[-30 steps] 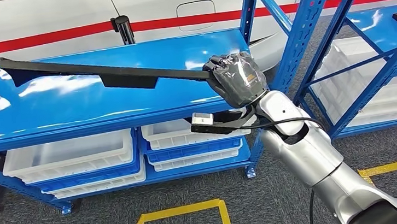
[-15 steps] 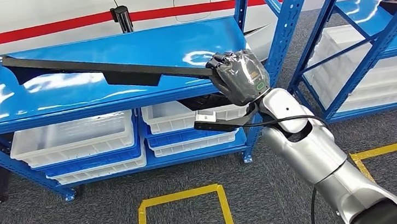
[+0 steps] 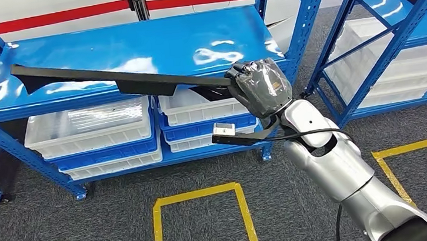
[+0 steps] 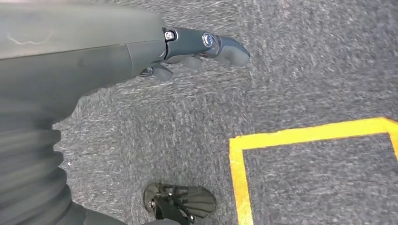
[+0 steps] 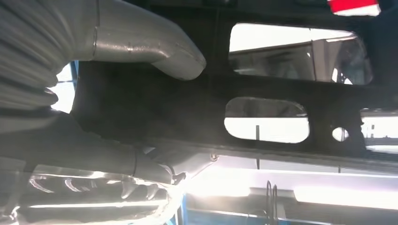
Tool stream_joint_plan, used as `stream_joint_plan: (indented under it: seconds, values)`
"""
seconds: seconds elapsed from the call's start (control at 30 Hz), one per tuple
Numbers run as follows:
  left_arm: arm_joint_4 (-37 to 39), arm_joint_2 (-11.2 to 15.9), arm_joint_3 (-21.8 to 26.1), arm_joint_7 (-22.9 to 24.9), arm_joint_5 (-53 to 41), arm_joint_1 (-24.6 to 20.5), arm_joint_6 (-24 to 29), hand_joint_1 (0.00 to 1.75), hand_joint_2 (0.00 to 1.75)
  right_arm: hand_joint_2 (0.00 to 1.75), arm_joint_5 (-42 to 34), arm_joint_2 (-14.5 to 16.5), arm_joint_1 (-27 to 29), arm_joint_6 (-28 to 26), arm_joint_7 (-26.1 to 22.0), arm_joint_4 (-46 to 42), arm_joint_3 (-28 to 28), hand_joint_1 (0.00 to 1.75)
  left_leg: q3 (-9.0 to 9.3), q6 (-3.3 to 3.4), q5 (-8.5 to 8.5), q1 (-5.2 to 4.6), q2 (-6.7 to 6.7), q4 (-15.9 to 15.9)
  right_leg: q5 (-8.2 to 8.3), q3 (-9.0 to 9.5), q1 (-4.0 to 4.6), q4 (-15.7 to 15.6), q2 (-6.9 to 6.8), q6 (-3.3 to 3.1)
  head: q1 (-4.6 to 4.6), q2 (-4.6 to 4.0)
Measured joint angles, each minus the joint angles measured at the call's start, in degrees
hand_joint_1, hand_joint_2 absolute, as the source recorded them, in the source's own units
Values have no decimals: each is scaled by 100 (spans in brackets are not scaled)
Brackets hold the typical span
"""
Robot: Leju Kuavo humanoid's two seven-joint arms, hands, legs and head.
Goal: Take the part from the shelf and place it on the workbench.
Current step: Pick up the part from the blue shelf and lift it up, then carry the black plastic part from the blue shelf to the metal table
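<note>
**Long black part held out over the shelf**

Here the long black part [image 3: 119, 82] is gripped at one end by the right hand [image 3: 259, 86], whose fingers are closed around it. From that hand the part stretches away to the robot's left, its far pointed tip seen against the far end of the blue shelf [image 3: 133, 45]; whether it touches the shelf top cannot be told. In the right wrist view the part [image 5: 281, 84] is seen close up as a dark panel with cut-out openings, the grey thumb [image 5: 155, 44] laid across its face. Below the hand, white bins [image 3: 91, 129] are stacked on the lower level of the shelf. Beyond the hand, to the robot's right, a second blue rack [image 3: 392, 32] with more white bins is seen. On the grey carpet nearer the robot than the hand, a yellow taped outline [image 3: 197, 194] is marked. The left hand [image 4: 197, 47] is seen hanging over the carpet, nothing held, its fingers loosely apart.
</note>
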Motion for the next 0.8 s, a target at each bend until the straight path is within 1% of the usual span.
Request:
stream_joint_plan:
  seconds: [0.03,0.07,0.1,0.13,0.17,0.2,0.23,0.27,0.3,0.33,0.37,0.4,0.43,0.47,0.5,0.53,0.57,0.6,0.63,0.67,0.7,0.73,0.77,0.8]
  values:
    - [1,-4,-1,1,1,-4,-1,0,175,175,9,-10,13,-5,4,-4,-3,175,-67,92,77,-12,22,-14,-111,-70,-5,83,1,-2,3,0]
    - [1,-7,-1,1,2,-6,0,0,175,175,24,-20,31,-9,12,-12,-7,175,-149,172,160,-20,44,-28,-324,-163,-10,280,1,-31,9,0]
    - [1,-8,-1,-2,2,-9,1,0,175,175,47,-26,54,-13,22,-26,-11,175,-231,223,242,-38,58,-23,-610,-270,-26,611,1,-78,17,0]
    - [1,-5,-1,-3,2,-10,1,0,175,175,72,-33,82,-14,32,-40,-15,175,-328,259,322,-51,67,-20,-867,-369,-26,1014,2,-98,34,0]
    - [1,-6,-1,-4,-1,-9,0,0,175,175,91,-41,116,-15,41,-55,-20,175,-423,272,399,-68,72,-18,-1027,-427,-23,1397,4,-85,43,0]
    - [1,-9,-2,-5,-4,-9,-1,0,175,175,106,-52,151,-15,51,-69,-29,175,-518,280,477,-86,76,-15,-1060,-420,-16,1661,5,-43,49,0]
    - [1,-13,-3,-5,-10,-10,-2,0,175,175,115,-62,181,-15,58,-81,-39,175,-606,284,548,-103,78,-14,-995,-335,-2,1743,7,5,54,0]
    - [1,-16,-4,-3,-20,-10,-3,0,175,175,122,-74,202,-15,64,-98,-51,175,-692,281,620,-123,78,-13,-875,-135,18,1600,7,37,55,0]
    - [1,-20,-5,-1,-31,-11,-3,0,175,175,132,-86,214,-15,71,-121,-67,175,-766,276,691,-138,79,-11,-783,154,38,1277,7,33,56,0]
    - [-1,-23,-5,2,-40,-12,-3,0,175,175,144,-96,218,-15,75,-153,-84,175,-828,261,755,-157,76,-9,-785,528,73,796,4,-15,58,0]
    - [-2,-28,-7,5,-48,-13,-3,0,175,175,157,-105,223,-17,79,-192,-105,175,-876,240,823,-172,79,-10,-830,852,108,334,4,-74,49,0]
    - [-3,-32,-7,8,-52,-14,-3,0,175,175,169,-108,228,-20,82,-228,-125,175,-904,218,894,-179,83,-23,-888,1056,135,-4,5,-130,39,0]
    - [-4,-35,-8,10,-55,-14,-2,0,175,175,180,-110,236,-23,85,-259,-140,175,-927,190,962,-182,89,-42,-924,1149,160,-206,5,-175,33,0]
    - [-3,-37,-8,12,-57,-10,-1,0,175,175,189,-112,248,-25,88,-275,-150,175,-947,159,1025,-175,94,-62,-884,1105,149,-248,8,-211,25,0]
    - [-1,-36,-9,14,-58,-5,2,0,175,175,199,-113,259,-25,92,-281,-154,175,-979,128,1018,-158,86,-57,-818,1057,119,-255,0,-251,30,0]
    - [1,-36,-9,16,-58,2,4,0,175,175,214,-113,270,-25,95,-285,-156,175,-1031,93,893,-139,76,14,-749,1011,87,-263,-9,-316,33,0]
    - [2,-36,-10,20,-58,9,7,0,175,175,227,-110,282,-23,97,-288,-158,175,-1105,53,639,-119,62,198,-666,957,54,-273,-19,-374,23,0]
    - [3,-35,-10,22,-58,11,8,0,175,175,239,-106,289,-22,98,-292,-160,175,-1195,13,310,-94,49,494,-585,889,39,-269,-28,-413,18,0]
    - [3,-35,-10,24,-58,12,8,0,175,175,248,-102,299,-22,99,-296,-161,175,-1287,-28,4,-75,42,863,-505,802,38,-265,-30,-439,5,0]
    - [3,-35,-10,26,-58,12,8,0,175,175,252,-100,314,-21,99,-299,-162,175,-1359,-71,-194,-50,37,1250,-426,709,36,-258,-32,-433,-2,0]
    - [3,-32,-10,26,-58,10,8,0,175,175,256,-99,332,-21,101,-301,-162,175,-1378,-111,-227,-22,36,1537,-356,611,28,-247,-33,-412,-1,0]
    - [3,-29,-10,27,-58,10,8,0,175,175,262,-99,352,-21,103,-301,-163,175,-1325,-150,-136,11,36,1673,-293,509,13,-228,-36,-383,-2,0]
    - [3,-27,-10,29,-58,10,8,0,175,175,269,-100,370,-21,106,-301,-167,175,-1177,-193,25,48,37,1622,-236,401,-11,-194,-38,-346,0,0]
    - [2,-26,-11,31,-61,9,8,0,175,175,278,-101,381,-21,108,-305,-173,175,-930,-242,165,90,38,1377,-188,294,-37,-144,-39,-301,-3,0]
